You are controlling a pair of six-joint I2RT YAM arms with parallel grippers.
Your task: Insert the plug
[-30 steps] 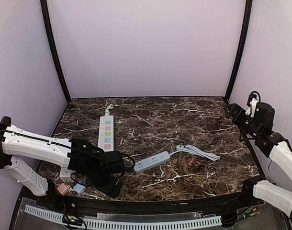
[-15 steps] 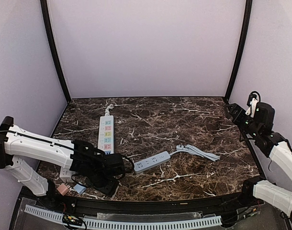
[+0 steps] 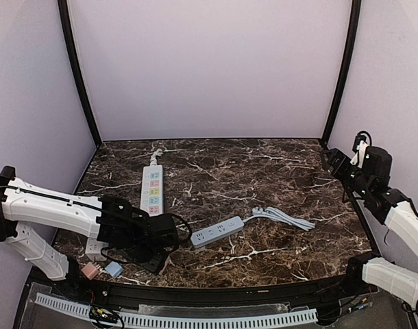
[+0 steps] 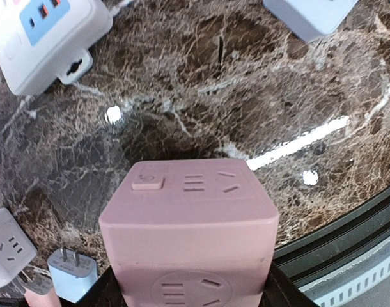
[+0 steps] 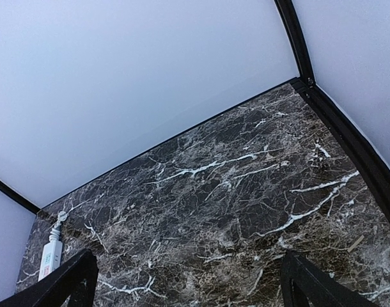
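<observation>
**Holding the cube ahead of insertion**

Marble table [image 3: 277, 205] looks glossy and slick, so a strip could slide. My advice is to press straight down with the prongs squared to the slots. Long strip [image 3: 152, 190], hard white plastic with coloured sockets, lies ahead-left of the left gripper [image 3: 155, 256] fingers. Short strip [image 3: 216, 232], pale grey, lies ahead-right. Cube [image 4: 188, 224], smooth matte pink with rounded edges, sits clamped between those fingers. Right gripper [image 5: 185, 281] hangs spread, well apart.

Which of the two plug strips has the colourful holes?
The long white strip on the left; its sockets sit on coloured panels. The shorter strip in the middle is plain and pale all over.
</observation>
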